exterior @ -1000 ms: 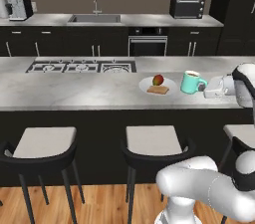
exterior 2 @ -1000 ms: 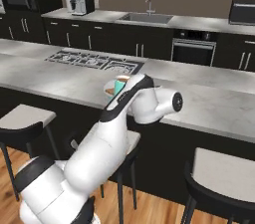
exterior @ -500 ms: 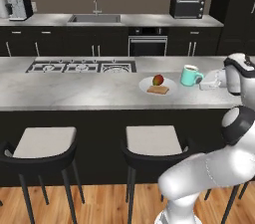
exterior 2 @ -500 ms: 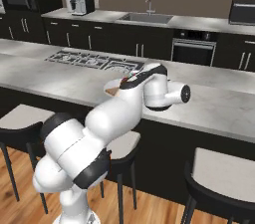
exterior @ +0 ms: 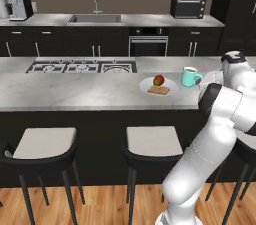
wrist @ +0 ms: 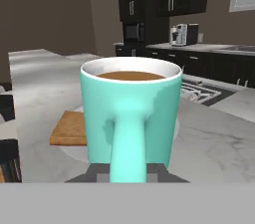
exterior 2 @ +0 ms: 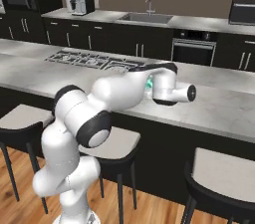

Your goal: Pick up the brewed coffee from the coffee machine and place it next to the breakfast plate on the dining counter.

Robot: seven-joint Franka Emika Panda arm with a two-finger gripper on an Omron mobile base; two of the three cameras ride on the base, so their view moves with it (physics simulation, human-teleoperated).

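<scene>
In the left base view, the teal mug of coffee (exterior: 189,76) is a smooth, glossy cylinder with a side handle. It is held upright just above the grey stone-look table (exterior: 75,91), just right of the round white breakfast plate (exterior: 159,86). The plate carries a red-orange fruit (exterior: 158,79) and a flat tan slice of toast (exterior: 160,90). The white arm bends up at the right, and its hand holds the mug's handle. The boxy black-and-silver coffee machine (exterior: 19,6) stands on the far counter at the upper left, well apart. Three bar stools (exterior: 42,145) with pale square seats and black legs stand in front of the table.

In the right base view, the thick white arm covers most of the mug; only a small teal patch (exterior 2: 149,84) shows beside the hand. The coffee machine (exterior 2: 79,2) is at the back.

In the hand view, the mug (wrist: 131,113) is directly before the camera, with its handle pointing toward the lens and brown coffee at the rim. The toast (wrist: 69,128) lies behind it at the left. The jaws (wrist: 127,170) are closed on the handle at the lower edge, and their dark tips are mostly hidden by it.
</scene>
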